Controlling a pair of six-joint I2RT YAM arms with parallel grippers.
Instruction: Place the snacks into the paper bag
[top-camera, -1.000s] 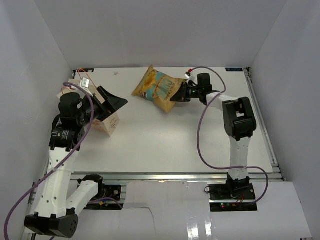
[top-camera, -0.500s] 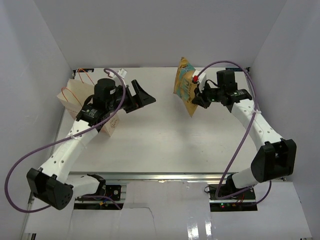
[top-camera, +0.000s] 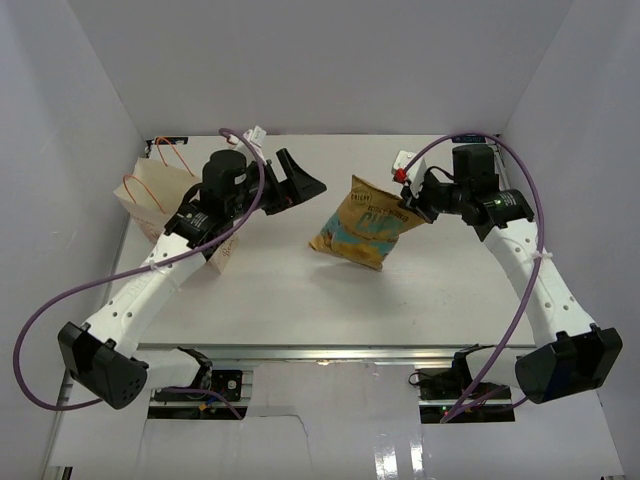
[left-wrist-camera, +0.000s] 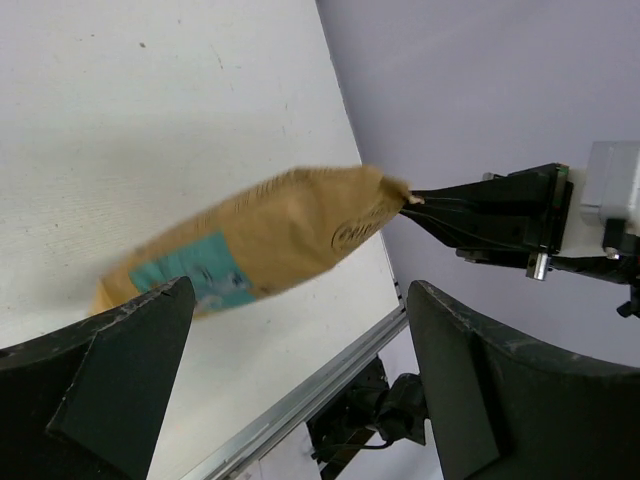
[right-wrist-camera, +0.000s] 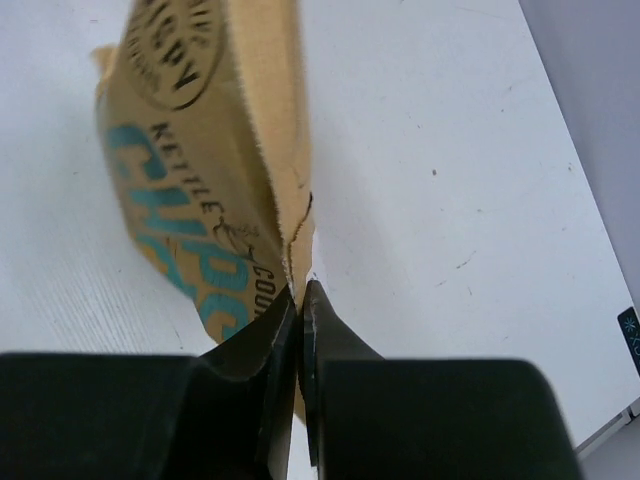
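Note:
A large yellow-and-teal chip bag (top-camera: 362, 225) hangs above the middle of the table, one of the snacks. My right gripper (top-camera: 408, 203) is shut on its top seam, and in the right wrist view the jaws (right-wrist-camera: 300, 300) pinch the seam edge with the bag (right-wrist-camera: 190, 150) dangling beyond. My left gripper (top-camera: 297, 181) stands open and empty, left of the chip bag and pointing at it. Its wrist view shows the chip bag (left-wrist-camera: 250, 240) past the two wide-spread fingers (left-wrist-camera: 110, 380). The cream paper bag (top-camera: 150, 197) with orange cord handles stands at the far left, partly hidden by the left arm.
White walls close in the table on the left, back and right. An aluminium rail (top-camera: 350, 350) runs along the near edge. Purple cables loop off both arms. In the left wrist view, the right gripper (left-wrist-camera: 490, 215) shows holding the bag's tip.
The right arm has lifted the chip bag off the table at the back and brought it forward toward the middle. The left arm swung right from the paper bag, jaws still open.

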